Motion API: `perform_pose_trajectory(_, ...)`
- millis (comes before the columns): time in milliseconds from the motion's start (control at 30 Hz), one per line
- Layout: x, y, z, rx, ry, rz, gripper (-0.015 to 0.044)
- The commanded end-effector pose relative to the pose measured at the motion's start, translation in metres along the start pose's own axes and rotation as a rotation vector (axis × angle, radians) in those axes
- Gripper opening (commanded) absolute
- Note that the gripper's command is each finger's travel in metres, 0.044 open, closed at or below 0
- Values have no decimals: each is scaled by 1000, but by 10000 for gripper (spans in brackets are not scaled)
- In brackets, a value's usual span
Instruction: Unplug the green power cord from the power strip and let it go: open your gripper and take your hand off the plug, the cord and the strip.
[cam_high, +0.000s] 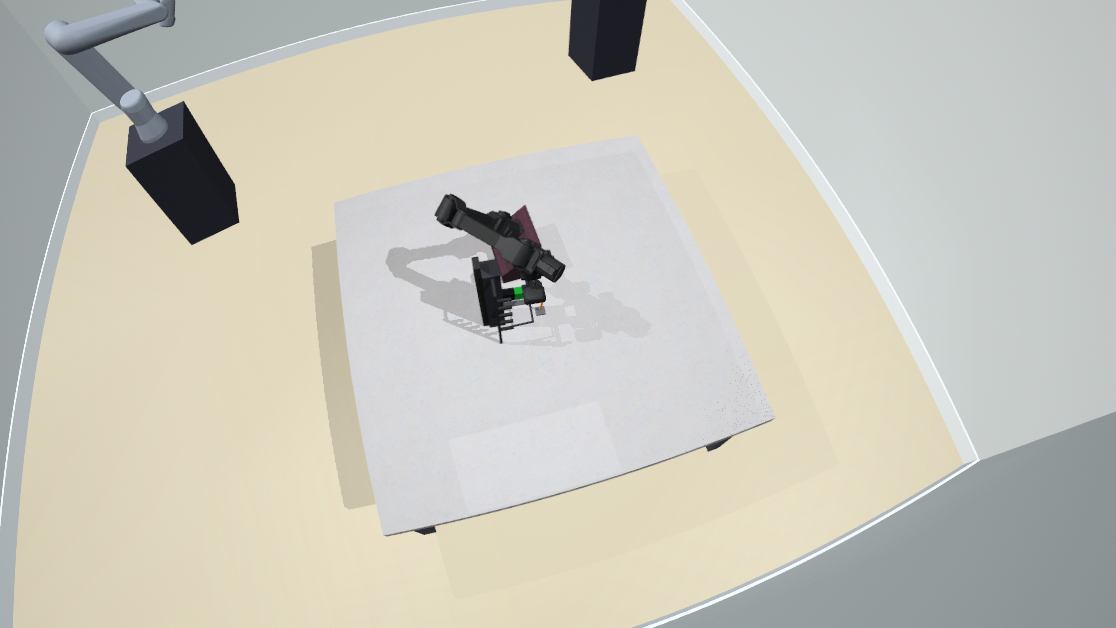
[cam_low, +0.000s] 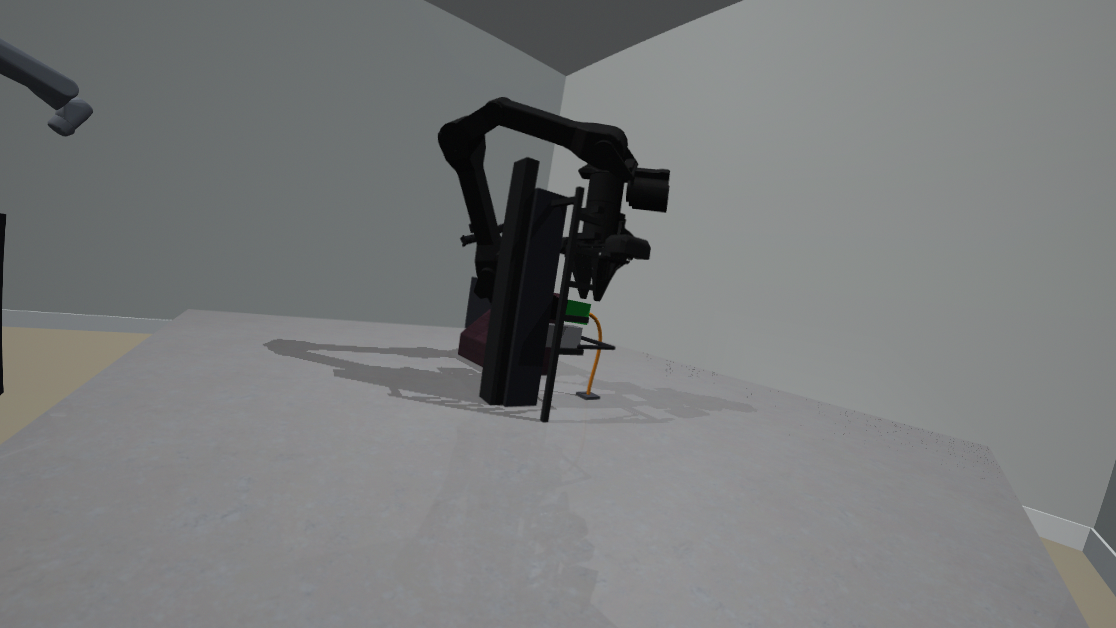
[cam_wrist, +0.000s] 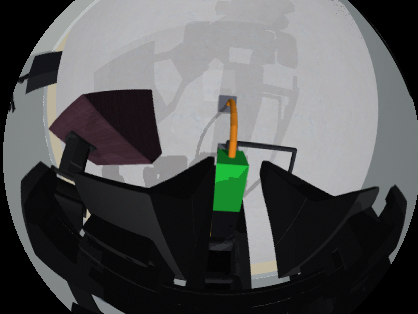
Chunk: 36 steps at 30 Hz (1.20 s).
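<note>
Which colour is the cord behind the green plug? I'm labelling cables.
Orange cord, clearest in the wrist view.

Plug (cam_low: 577, 310) on strip (cam_low: 524, 289), claw (cam_low: 599, 290) just above; strip upright on table (cam_low: 312, 484)

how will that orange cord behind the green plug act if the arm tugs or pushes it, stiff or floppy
Probably floppy: the orange cord droops in a curve from the green plug down to a small anchor on the table, so it looks likely to bend rather than push back. It looks thin, so likely light. Being tied at both ends, it may go taut if tugged far.
</note>
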<state>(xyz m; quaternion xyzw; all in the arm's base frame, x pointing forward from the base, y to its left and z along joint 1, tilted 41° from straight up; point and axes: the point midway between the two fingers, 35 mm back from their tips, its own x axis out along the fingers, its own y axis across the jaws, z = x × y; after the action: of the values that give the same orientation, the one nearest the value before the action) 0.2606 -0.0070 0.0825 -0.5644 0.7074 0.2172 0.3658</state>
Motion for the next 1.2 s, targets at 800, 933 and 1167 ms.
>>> perform_pose_trajectory(800, 14, 3, -19, -9, 11, 3, 160)
perform_pose_trajectory(933, 14, 3, -19, -9, 11, 3, 160)
perform_pose_trajectory(1167, 12, 2, -18, 0, 4, 2, 35)
